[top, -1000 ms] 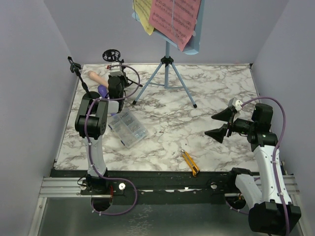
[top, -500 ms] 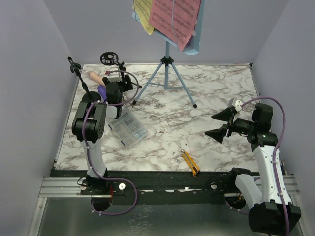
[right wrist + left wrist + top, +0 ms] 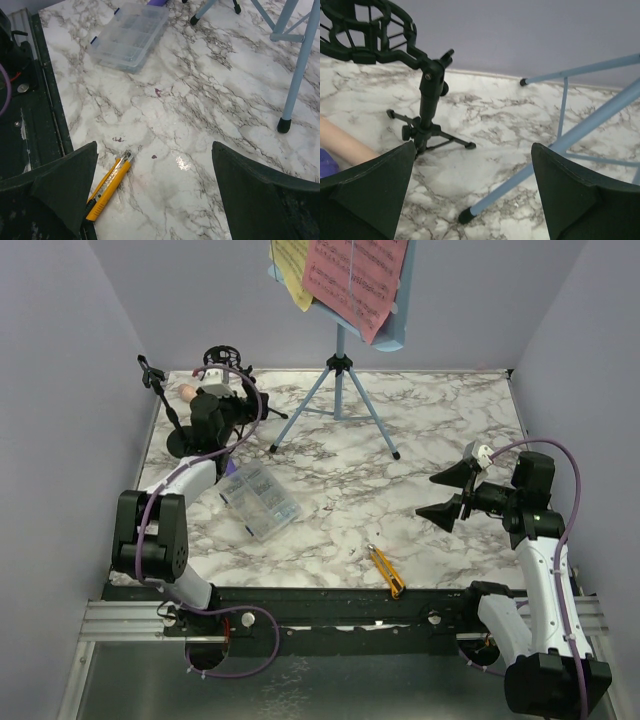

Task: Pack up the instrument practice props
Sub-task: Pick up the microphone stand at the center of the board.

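**Left jaws:** spread wide, gripping nothing. The black mic mount (image 3: 427, 100) stands just ahead of them. The beige microphone (image 3: 342, 145) and purple microphone (image 3: 326, 164) lie beside 1 finger.

- Risk: closing on the thin mount legs could tip it onto the microphones.
- Risk: the music rack (image 3: 580, 130) has 1 leg ahead of the other finger. A sideways sweep could topple it and spill the pink pages (image 3: 350, 280).

**Right jaws:** spread, empty, above the table (image 3: 200, 125).

- Risk: the utility knife (image 3: 110, 187) lies near 1 fingertip and could be grasped by mistake.
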